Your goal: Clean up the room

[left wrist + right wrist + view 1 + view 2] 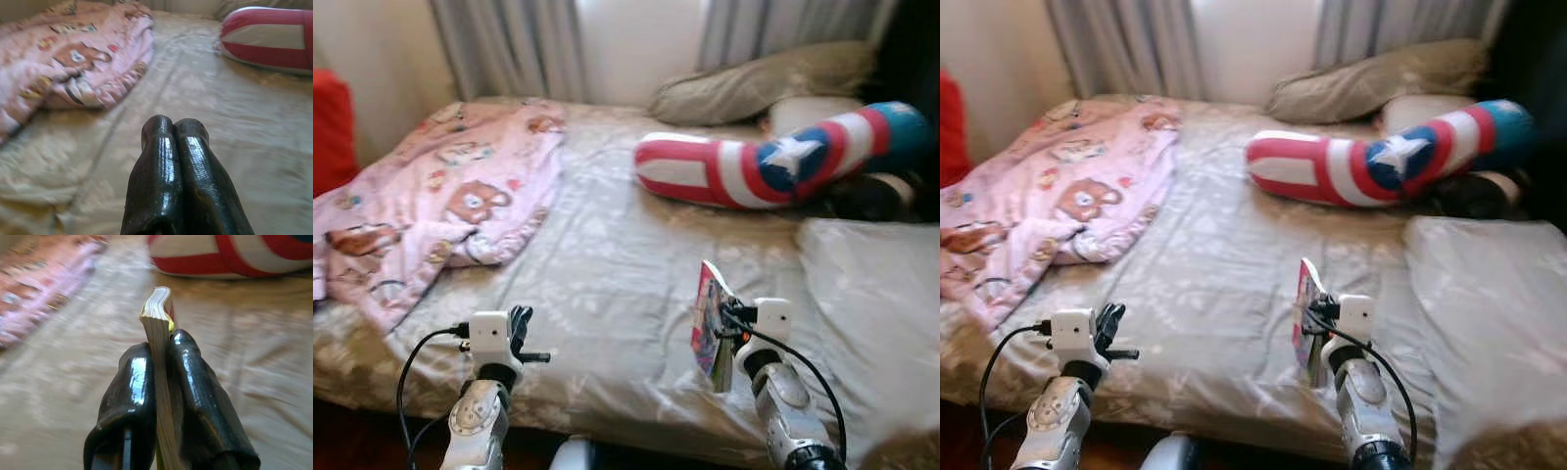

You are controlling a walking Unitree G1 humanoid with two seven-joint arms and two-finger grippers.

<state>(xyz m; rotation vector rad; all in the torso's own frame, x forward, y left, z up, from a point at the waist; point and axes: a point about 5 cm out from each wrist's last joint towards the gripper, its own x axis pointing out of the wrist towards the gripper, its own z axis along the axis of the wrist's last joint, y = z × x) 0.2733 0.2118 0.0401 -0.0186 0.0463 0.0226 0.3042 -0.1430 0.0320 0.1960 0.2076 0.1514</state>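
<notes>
So at this point I had the right gripper (722,328) clamped on a thin book (710,323), held upright on its edge above the bed (607,274), lower right of centre in the head view. The left gripper (521,323) sat at lower left with its fingers (168,176) pressed together on nothing.

My worry: the grip was only near the book's top edge (most of it hanging below the fingers), so a quick swing could have let it pivot or slide out onto the sheet. Turning right might also have clipped the striped star pillow (773,162).

Cover writing was too blurry to read, same for the prints on the pink blanket (440,206).
</notes>
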